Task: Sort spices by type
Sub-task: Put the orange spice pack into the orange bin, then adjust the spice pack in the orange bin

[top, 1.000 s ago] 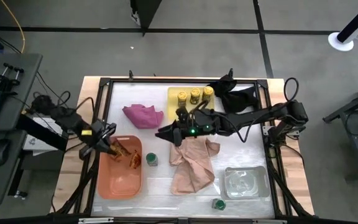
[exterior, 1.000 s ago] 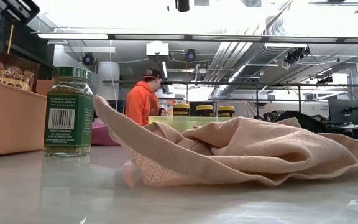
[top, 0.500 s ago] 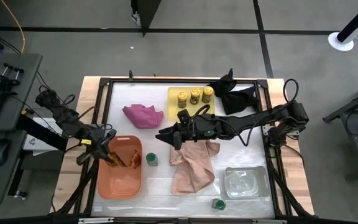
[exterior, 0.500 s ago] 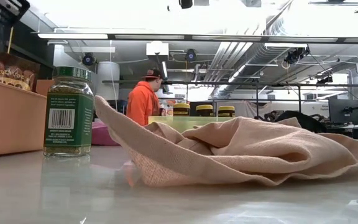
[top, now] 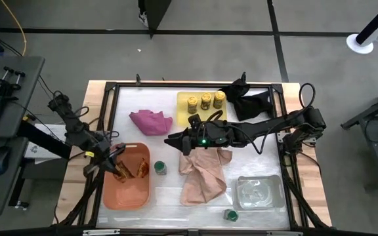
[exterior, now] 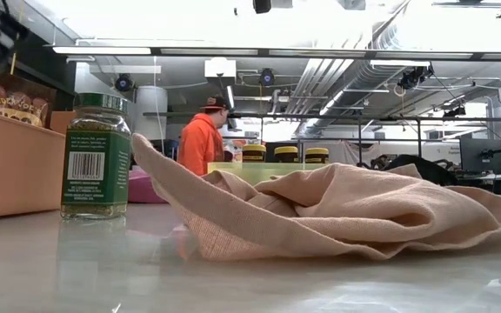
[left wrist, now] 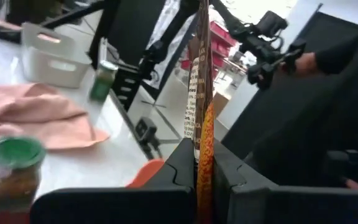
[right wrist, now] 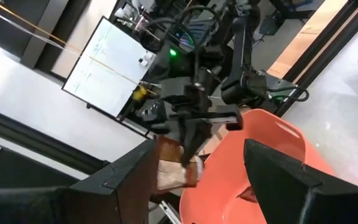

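Note:
My left gripper [top: 113, 157] hangs over the orange tray [top: 128, 191], shut on a brown-orange packet [left wrist: 199, 118]. One more packet lies inside that tray. One green-lidded jar [top: 160, 168] stands on the table just right of the tray. The other green-lidded jar [top: 230, 214] stands near the table's near edge. Three yellow-lidded jars [top: 206, 100] stand in the yellow tray [top: 182, 113]. My right gripper [top: 171, 139] is open and hovers mid-table between the pink cloth and the tan cloth, pointing toward the left arm. My left gripper pinches the packet between its two fingers [left wrist: 184, 163], and the packet shows edge-on, reaching out past the fingertips. In the right wrist view the fingers come from above and the packet's body [right wrist: 174, 171] hangs below them over the orange tray. Whether its lower end touches the tray I cannot tell.
A pink cloth [top: 151, 120] lies left of the yellow tray, a tan cloth [top: 202, 174] mid-table, a black cloth [top: 249, 101] at the far right. A clear tray [top: 260, 192] sits near right. A person in orange [exterior: 200, 139] stands in the room beyond.
My left arm has swung its elbow toward the far edge, and its gripper, still shut on the packet, has shifted a little toward the near edge over the orange tray. The jars and cloths have stayed put.

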You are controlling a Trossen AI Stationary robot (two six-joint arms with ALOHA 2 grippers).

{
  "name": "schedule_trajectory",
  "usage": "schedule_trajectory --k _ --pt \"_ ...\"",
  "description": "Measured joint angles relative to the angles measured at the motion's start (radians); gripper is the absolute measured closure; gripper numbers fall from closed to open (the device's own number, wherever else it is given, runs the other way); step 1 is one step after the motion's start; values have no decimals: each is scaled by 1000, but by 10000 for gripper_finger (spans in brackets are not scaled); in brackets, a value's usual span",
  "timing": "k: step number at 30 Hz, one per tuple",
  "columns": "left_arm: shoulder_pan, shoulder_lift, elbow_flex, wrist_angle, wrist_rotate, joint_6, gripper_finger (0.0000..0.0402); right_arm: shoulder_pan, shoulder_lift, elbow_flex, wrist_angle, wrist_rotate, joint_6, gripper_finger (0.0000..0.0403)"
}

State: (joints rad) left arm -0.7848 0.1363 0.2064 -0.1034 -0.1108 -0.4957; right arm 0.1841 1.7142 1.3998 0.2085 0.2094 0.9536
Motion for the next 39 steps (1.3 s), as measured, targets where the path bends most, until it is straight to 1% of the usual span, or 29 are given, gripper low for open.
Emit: schedule_trajectory --k 5,6,9,13,18,21,26,35,39 --pt "-17 -128 -96 -14 -12 -41 401 0 0 0 4 9 15 165" --pt "-17 -135 -106 -11 -25 -40 401 0 0 0 5 22 15 165" --pt "-17 -130 -109 -33 -49 6 401 0 0 0 14 31 16 165" --pt "-17 -132 -109 -143 -61 27 401 0 0 0 18 46 15 165" --pt "-17 -130 -108 -166 -69 91 401 0 0 0 18 62 12 165" --pt "-17 -130 -108 -166 -76 98 391 0 0 0 18 70 10 165" --pt "-17 -116 -107 -166 -82 122 352 0 0 0 18 70 9 165" --pt "-17 -59 -107 -165 -91 123 236 0 0 0 14 68 7 165" --pt "-17 -56 -88 -160 -95 107 195 0 0 0 14 40 7 165"
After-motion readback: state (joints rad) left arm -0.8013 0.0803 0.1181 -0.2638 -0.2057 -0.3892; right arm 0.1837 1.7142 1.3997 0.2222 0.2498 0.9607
